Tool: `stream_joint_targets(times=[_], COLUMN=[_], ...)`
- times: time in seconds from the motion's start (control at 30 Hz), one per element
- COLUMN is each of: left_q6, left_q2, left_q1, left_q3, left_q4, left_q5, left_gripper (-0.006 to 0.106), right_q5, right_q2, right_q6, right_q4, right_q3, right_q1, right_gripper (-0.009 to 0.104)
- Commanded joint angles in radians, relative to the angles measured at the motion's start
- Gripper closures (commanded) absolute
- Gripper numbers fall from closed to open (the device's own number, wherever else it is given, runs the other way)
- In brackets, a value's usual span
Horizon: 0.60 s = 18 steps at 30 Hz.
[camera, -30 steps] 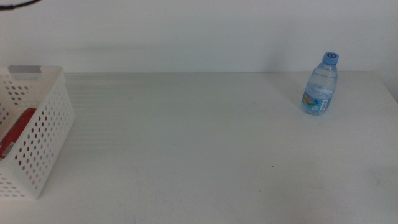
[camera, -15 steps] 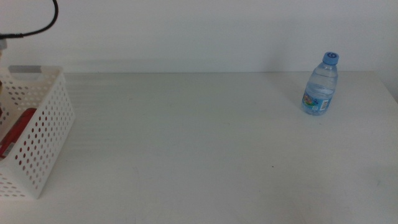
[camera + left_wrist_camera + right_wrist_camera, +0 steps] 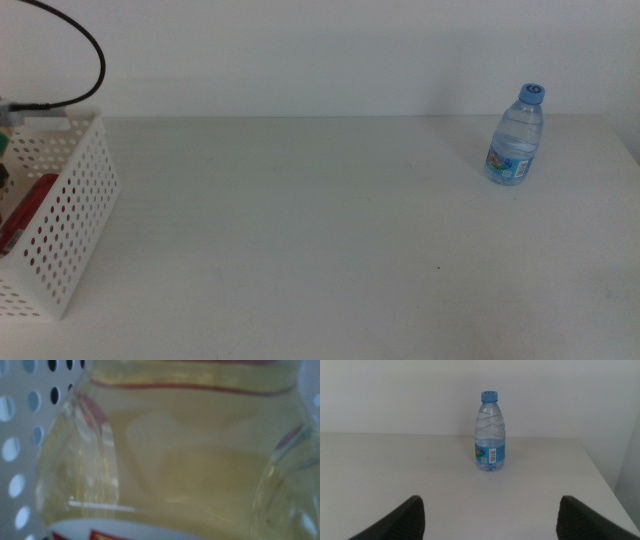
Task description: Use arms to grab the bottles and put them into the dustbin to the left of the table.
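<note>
The white perforated dustbin (image 3: 75, 190) stands at the table's left edge with the red soda can (image 3: 33, 195) lying inside. The left arm shows only as a grey part and black cable (image 3: 85, 40) over the dustbin. In the left wrist view the yellow-liquid bottle (image 3: 200, 460) fills the picture, next to the dustbin's holed wall (image 3: 15, 435); the left jaws are hidden. The small clear water bottle (image 3: 515, 135) with blue cap stands upright at the far right. It also shows in the right wrist view (image 3: 490, 435), well ahead of my open, empty right gripper (image 3: 490, 507).
The white table (image 3: 320, 230) runs wide between dustbin and water bottle. Its right edge (image 3: 605, 480) lies close beside the water bottle. A white wall stands behind the table.
The left arm's black cable has come further into the middle view, down over the dustbin. The water bottle and the can have not moved.
</note>
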Motion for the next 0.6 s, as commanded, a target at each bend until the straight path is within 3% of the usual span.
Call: stream_joint_targets(times=[0.0, 0.2, 0.3, 0.4, 0.53, 0.57], left_q6=[-0.008, -0.008, -0.008, -0.008, -0.008, -0.047], left_q2=[-0.046, 0.01, 0.022, 0.023, 0.023, 0.022], left_q1=[0.0, -0.001, -0.001, -0.001, -0.001, -0.001], left_q3=[-0.03, -0.03, -0.031, -0.031, -0.031, -0.032], left_q4=[0.009, 0.009, 0.014, 0.027, 0.042, 0.044], left_q5=[0.074, 0.054, 0.048, 0.023, 0.012, 0.016], left_gripper=[0.105, 0.104, 0.097, 0.08, 0.049, 0.026], right_q5=[-0.08, -0.08, -0.08, -0.08, -0.08, -0.08], right_q2=[-0.027, -0.027, -0.027, -0.027, -0.027, -0.027], right_q6=[-0.009, -0.009, -0.009, -0.009, -0.009, -0.009], right_q4=[-0.01, -0.01, -0.01, -0.01, -0.01, -0.01], right_q3=[-0.024, -0.024, -0.024, -0.024, -0.024, -0.024], right_q1=[-0.005, -0.005, -0.005, -0.005, -0.005, -0.005], right_gripper=[0.022, 0.022, 0.022, 0.022, 0.022, 0.022])
